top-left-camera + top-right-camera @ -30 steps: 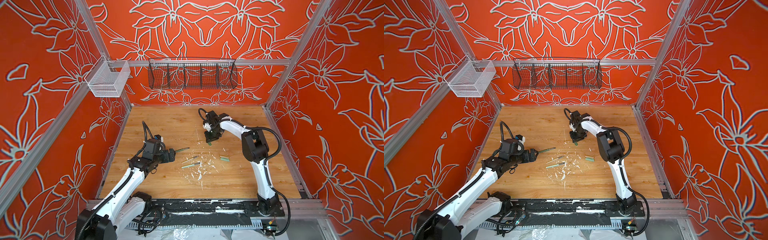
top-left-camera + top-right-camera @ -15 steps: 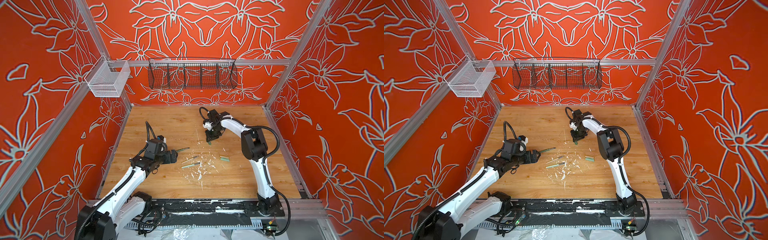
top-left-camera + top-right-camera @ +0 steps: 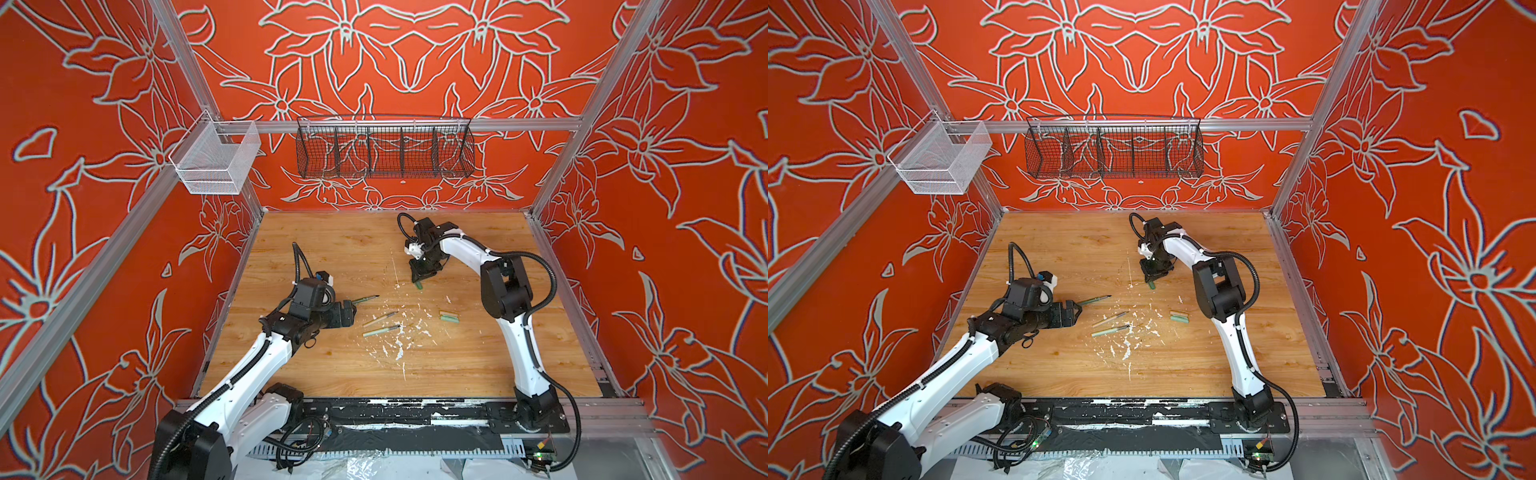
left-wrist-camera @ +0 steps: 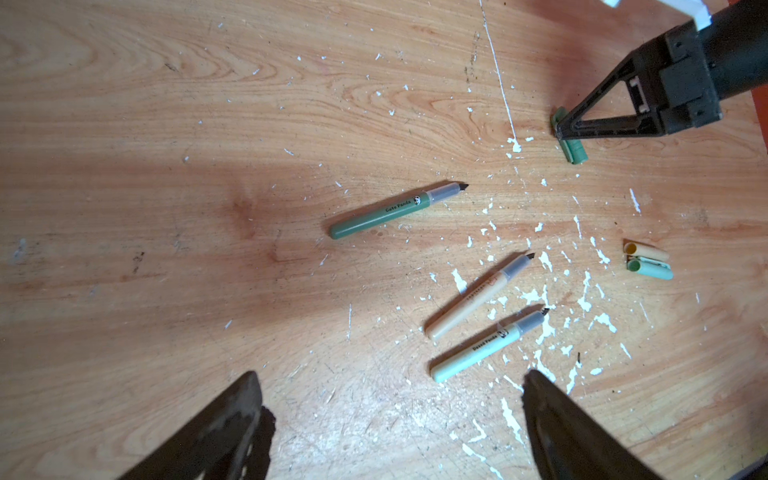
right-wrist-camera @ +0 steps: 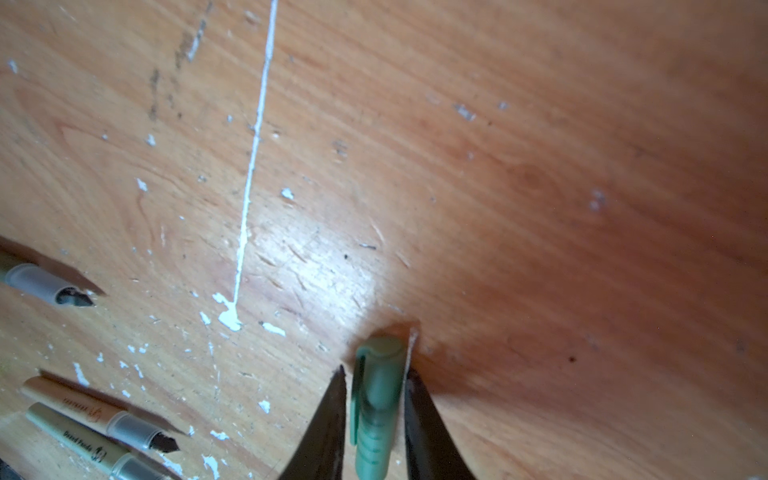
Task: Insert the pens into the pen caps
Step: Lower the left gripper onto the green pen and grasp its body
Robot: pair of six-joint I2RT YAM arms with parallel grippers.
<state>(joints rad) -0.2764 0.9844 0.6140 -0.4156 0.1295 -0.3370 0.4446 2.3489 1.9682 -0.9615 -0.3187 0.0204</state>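
My right gripper (image 3: 419, 277) stands tip-down at the table's far middle, shut on the dark green pen cap (image 5: 378, 399), whose end touches the wood (image 4: 572, 149). Nearer the left side lies the dark green pen (image 3: 365, 298) (image 4: 395, 210), just past my left gripper (image 3: 350, 309), which is open and empty (image 4: 388, 376). The beige pen (image 4: 478, 297) and the pale mint pen (image 4: 486, 347) lie side by side in the middle. A beige cap (image 4: 646, 250) and a pale green cap (image 4: 650, 268) lie together to their right.
White paint flecks (image 3: 399, 345) are scattered over the wooden table (image 3: 332, 249) around the pens. A black wire basket (image 3: 384, 149) hangs on the back rail and a white mesh basket (image 3: 216, 162) on the left rail, well above the table.
The right gripper's jaws have narrowed onto the dark green cap. The left gripper has edged slightly right toward the pens, still open. The pens and loose caps have not moved.
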